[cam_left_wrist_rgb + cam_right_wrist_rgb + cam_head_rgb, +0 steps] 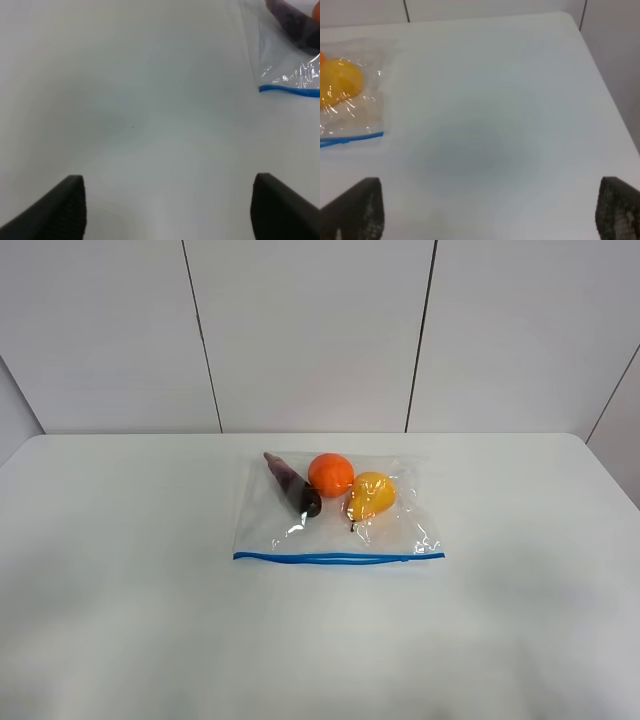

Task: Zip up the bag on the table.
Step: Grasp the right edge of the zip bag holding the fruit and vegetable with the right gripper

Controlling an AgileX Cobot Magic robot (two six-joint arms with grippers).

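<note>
Exterior high: bag (338,515) lying at the middle of the surface (120,570), blue zip strip (338,558) along its near edge. Left wrist: left pincer (169,207) spread wide, empty, the strip's left end nearby. Right wrist: right pincer (490,210) spread wide, empty. One strip end is best pinned and the seal pressed along from there.

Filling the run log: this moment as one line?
bag flat on table | left jaws open, off bag | right jaws open, off bag | zipping not begun

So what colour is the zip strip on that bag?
Blue. The zip strip shows best in the exterior high view.
</note>
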